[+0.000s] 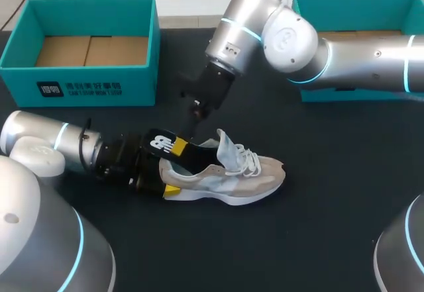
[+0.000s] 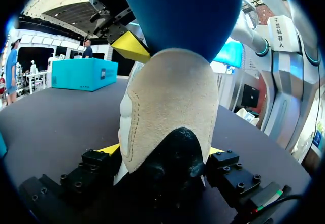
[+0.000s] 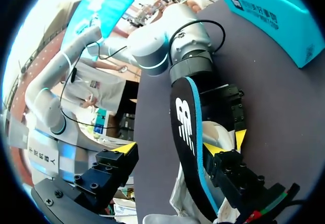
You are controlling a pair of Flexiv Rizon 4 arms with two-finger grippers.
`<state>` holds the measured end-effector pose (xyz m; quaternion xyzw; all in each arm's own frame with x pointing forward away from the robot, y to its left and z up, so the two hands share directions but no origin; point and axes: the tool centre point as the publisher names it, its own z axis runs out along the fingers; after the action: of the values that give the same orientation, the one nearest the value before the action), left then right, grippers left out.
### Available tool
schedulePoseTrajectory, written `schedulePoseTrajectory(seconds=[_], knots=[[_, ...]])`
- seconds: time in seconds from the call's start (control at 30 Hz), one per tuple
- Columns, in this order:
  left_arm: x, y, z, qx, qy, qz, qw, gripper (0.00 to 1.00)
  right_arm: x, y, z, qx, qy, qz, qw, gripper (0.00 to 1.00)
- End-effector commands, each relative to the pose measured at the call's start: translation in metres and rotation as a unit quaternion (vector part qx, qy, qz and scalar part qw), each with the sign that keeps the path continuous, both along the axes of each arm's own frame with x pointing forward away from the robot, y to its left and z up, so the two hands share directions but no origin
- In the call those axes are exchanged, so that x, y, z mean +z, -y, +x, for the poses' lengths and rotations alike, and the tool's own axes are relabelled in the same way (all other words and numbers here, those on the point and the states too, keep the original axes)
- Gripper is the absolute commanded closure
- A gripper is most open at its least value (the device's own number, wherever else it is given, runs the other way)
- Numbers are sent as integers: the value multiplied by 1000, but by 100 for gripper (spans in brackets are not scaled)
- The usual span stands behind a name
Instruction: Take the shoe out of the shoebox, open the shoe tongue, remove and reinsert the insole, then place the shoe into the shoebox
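A beige and white sneaker (image 1: 232,176) stands on its sole on the black table, toe to the right. My left gripper (image 1: 173,169) is shut on its heel; in the left wrist view the heel (image 2: 170,117) fills the space between both yellow tips of that gripper (image 2: 162,150). A black insole (image 1: 162,143) with a blue edge sticks up out of the shoe's opening. My right gripper (image 1: 193,126) hangs just above it. In the right wrist view the insole (image 3: 185,132) stands between that gripper's (image 3: 167,150) open fingers, against one finger and well apart from the other.
An open teal shoebox (image 1: 86,80) with a cardboard floor stands at the back left. A second teal box (image 1: 358,7) sits at the back right, partly behind my right arm. Bare black table lies in front of and to the right of the shoe.
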<state>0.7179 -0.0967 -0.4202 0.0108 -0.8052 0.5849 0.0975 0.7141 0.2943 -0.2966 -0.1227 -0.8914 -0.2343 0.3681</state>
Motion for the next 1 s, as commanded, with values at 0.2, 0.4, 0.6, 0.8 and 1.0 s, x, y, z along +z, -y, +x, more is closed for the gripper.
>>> schedulePoseTrajectory(seconds=[0.2,0.4,0.6,0.8,1.0], knots=[[-6,1,0,1,0,0,1000,100,-9,-11,-2,13,-8,0,1000,40],[-6,1,0,1,0,0,1000,100,-13,-13,-1,15,-12,3,1000,59],[-6,1,0,1,0,0,1000,100,-16,-13,2,12,-16,7,1000,62],[-6,1,0,1,0,0,1000,100,-17,-11,9,7,-27,28,999,57],[-6,1,0,1,0,0,1000,100,-17,-11,11,22,-29,30,999,65]])
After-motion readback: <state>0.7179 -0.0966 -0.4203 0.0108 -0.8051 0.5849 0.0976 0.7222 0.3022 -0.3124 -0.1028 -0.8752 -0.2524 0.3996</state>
